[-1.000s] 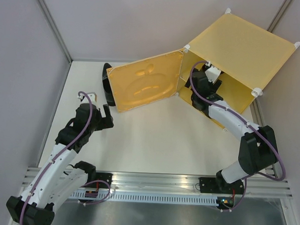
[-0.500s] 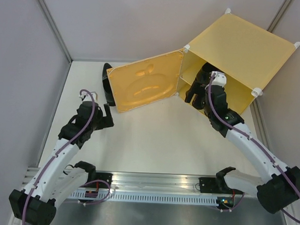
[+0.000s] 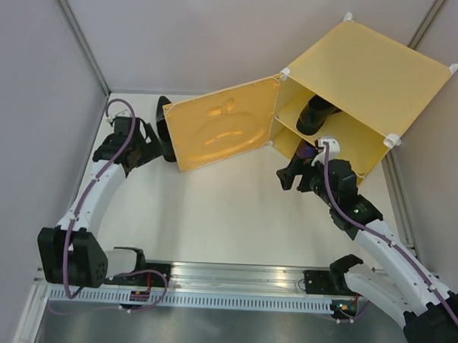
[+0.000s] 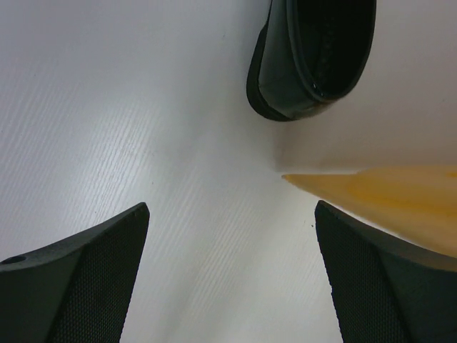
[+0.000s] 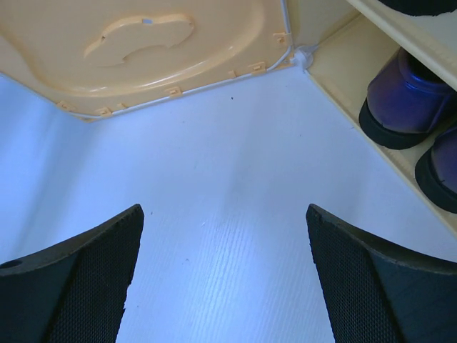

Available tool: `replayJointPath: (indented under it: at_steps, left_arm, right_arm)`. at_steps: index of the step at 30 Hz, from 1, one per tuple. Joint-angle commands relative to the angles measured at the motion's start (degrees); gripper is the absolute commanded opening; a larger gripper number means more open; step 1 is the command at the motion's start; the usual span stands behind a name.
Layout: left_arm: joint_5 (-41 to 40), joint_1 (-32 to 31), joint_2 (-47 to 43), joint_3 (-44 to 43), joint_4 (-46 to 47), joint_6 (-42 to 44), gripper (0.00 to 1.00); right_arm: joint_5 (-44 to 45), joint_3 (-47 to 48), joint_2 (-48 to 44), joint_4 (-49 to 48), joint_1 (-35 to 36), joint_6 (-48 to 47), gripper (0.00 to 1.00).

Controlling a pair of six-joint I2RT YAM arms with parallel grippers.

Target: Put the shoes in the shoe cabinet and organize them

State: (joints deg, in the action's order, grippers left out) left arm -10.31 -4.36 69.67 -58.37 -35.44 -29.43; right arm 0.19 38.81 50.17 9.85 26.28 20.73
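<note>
Your left gripper (image 3: pixel 148 140) is the one for this job. Its jaws stand fully apart and hold nothing; in the left wrist view only bare table (image 4: pixel 128 107) shows between the fingers (image 4: pixel 86 279).

The loose black shoe (image 3: pixel 164 129) lies on the table at about 10 o'clock in the overhead view, tucked behind the open door (image 3: pixel 219 133) of the shoe cabinet (image 3: pixel 370 67). From the left gripper it sits just beside, at roughly 3 o'clock. In the wrist view the shoe (image 4: pixel 314 57) is ahead at 1 o'clock, heel end and dark opening towards you, with the door's edge (image 4: pixel 385 196) close at 3 o'clock. The shoe's long axis runs near the 12-to-6 line of the overhead view, so I judge you should swing right and close across its narrow width, minding the door.

Your right gripper (image 3: pixel 291 168) is also wide open and empty, hanging well apart from that shoe, in front of the cabinet mouth. Inside, the shelved black shoe (image 3: pixel 319 113) rests on the upper shelf and the purple shoes (image 5: pixel 403 100) stand below.
</note>
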Motion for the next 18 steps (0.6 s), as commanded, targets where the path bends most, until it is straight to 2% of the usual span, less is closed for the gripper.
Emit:
replayJointPath:
  at_steps: [1,11,15,18]
  left_arm:
    - [1.08,2.24,6.25,-5.78,3.88,-3.35,0.99]
    - [0.81,2.95,32.09,-24.06,6.70,-3.09,0.95]
    - [-1.29,3.04,40.53,-30.91,5.65,-3.09,0.91]
    - [-1.73,3.13,45.55,-33.99,4.33,-2.91,0.83]
  right_arm:
    - [-4.23,-1.45,-2.97,-4.05,0.17,-1.22,0.98]
    - [-1.95,-3.30,-4.73,-3.78,0.26,-1.75,0.98]
    - [-1.51,-3.04,-4.12,-3.26,0.26,-1.75,0.98]
    - [-0.80,-3.03,-4.21,-3.17,0.35,-2.01,0.98]
